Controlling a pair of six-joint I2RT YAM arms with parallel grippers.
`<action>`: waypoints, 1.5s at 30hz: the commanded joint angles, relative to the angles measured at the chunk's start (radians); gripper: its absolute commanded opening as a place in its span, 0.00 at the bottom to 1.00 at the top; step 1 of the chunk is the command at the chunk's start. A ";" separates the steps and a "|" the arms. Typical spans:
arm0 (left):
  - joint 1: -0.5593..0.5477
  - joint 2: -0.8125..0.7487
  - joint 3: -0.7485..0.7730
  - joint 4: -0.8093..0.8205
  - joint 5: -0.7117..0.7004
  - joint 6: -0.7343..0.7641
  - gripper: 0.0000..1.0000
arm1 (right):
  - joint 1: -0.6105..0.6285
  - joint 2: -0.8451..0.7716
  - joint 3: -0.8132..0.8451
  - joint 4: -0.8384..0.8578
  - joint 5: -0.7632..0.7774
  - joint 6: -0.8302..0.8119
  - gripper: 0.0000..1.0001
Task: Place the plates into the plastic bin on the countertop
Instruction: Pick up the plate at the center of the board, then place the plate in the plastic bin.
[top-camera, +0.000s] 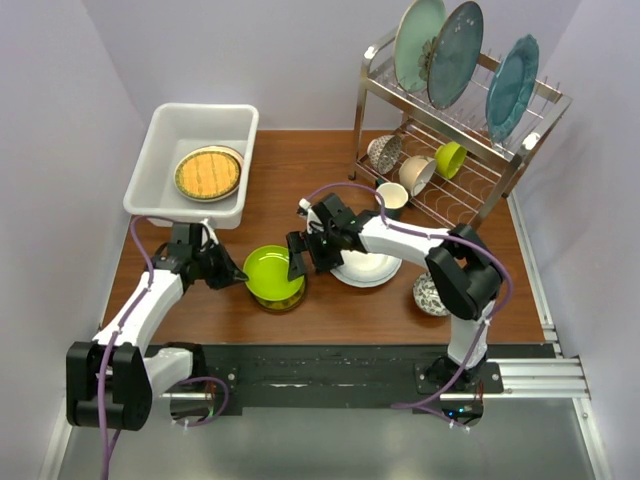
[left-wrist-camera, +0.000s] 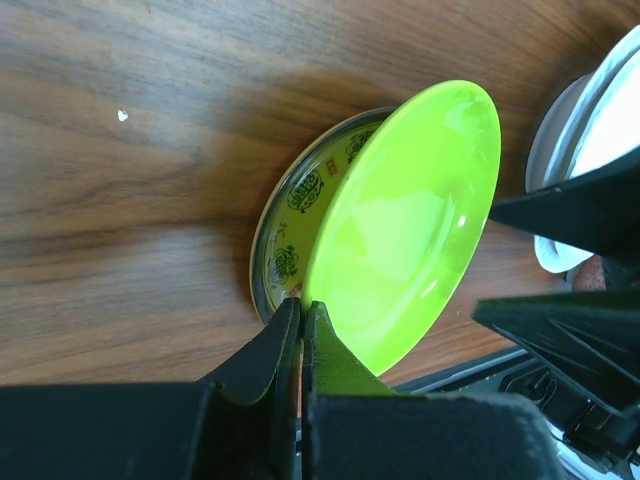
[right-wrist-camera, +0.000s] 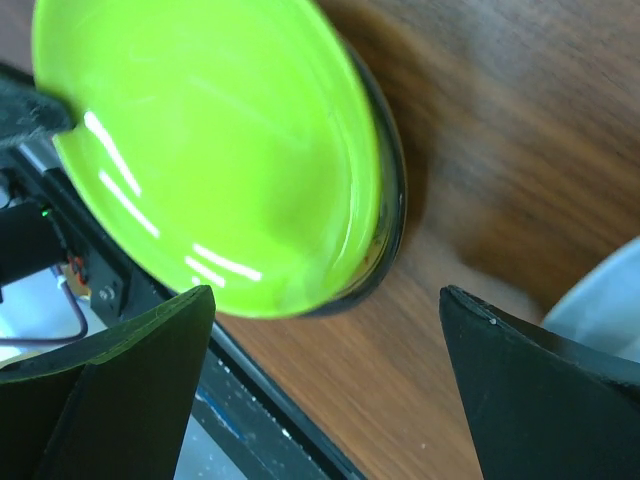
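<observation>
The lime green plate (top-camera: 273, 272) is tilted up off a plate with a patterned rim (top-camera: 283, 301) on the countertop (top-camera: 330, 180). My left gripper (top-camera: 237, 271) is shut on the green plate's left rim; the left wrist view shows the jaws (left-wrist-camera: 301, 312) pinching the rim of the plate (left-wrist-camera: 410, 220) above the patterned one (left-wrist-camera: 300, 190). My right gripper (top-camera: 303, 255) is open and empty at the green plate's right edge (right-wrist-camera: 210, 150). The white bin (top-camera: 170, 135) at the back left holds the woven yellow plate (top-camera: 208, 173). A white plate (top-camera: 367, 268) lies under the right arm.
A steel wire rack (top-camera: 455, 140) at the back right holds large teal plates (top-camera: 418, 45) and small bowls. A cup (top-camera: 392, 198) stands before it. A patterned bowl (top-camera: 430, 296) sits near the right arm's base. The countertop's front edge is close in front of the green plate.
</observation>
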 joint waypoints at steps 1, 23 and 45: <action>-0.006 -0.014 0.056 -0.007 -0.004 0.014 0.00 | -0.006 -0.099 -0.033 0.096 -0.021 -0.023 0.99; -0.006 0.137 0.367 -0.030 -0.026 0.035 0.00 | -0.006 -0.210 -0.164 0.212 -0.036 -0.001 0.99; 0.149 0.369 0.658 -0.001 0.043 0.058 0.00 | -0.007 -0.187 -0.168 0.221 -0.081 -0.010 0.98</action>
